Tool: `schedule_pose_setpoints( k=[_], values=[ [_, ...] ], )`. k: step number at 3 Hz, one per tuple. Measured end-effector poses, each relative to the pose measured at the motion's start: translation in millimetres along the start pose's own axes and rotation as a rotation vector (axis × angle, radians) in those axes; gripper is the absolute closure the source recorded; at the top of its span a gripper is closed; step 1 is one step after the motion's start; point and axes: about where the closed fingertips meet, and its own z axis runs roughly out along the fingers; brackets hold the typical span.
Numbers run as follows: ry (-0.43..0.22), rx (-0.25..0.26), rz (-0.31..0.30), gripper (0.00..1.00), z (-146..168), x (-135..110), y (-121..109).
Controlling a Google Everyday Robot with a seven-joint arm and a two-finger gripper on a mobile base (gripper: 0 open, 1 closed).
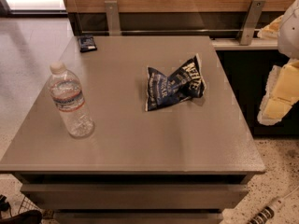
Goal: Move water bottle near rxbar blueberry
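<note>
The water bottle (pixel 68 100) is clear plastic with a white cap and a red and blue banded label. It stands upright near the left edge of the grey table (pixel 140 139). The rxbar blueberry (pixel 87 43) is a small flat dark navy wrapper lying at the table's far left corner, well behind the bottle. My gripper (pixel 279 93) shows as white and pale yellow parts at the right edge of the view, off the table's right side and far from both the bottle and the bar.
A big crumpled dark blue chip bag (pixel 174 83) with white lettering lies at the middle of the table. A wood wall panel with metal brackets (pixel 112 17) runs behind. A dark counter (pixel 247 69) stands at the right, and a power strip (pixel 268 211) lies on the floor.
</note>
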Motion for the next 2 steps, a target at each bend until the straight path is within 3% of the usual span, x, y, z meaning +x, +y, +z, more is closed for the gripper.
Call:
schedule_pose_setpoints(
  k=[1,2],
  values=[
    [-0.011,-0.001,-0.002,0.0,0.3,-1.9,-0.1],
    [-0.091,-0.009,-0.018,0.0,2.7,-16.0,0.0]
  ],
)
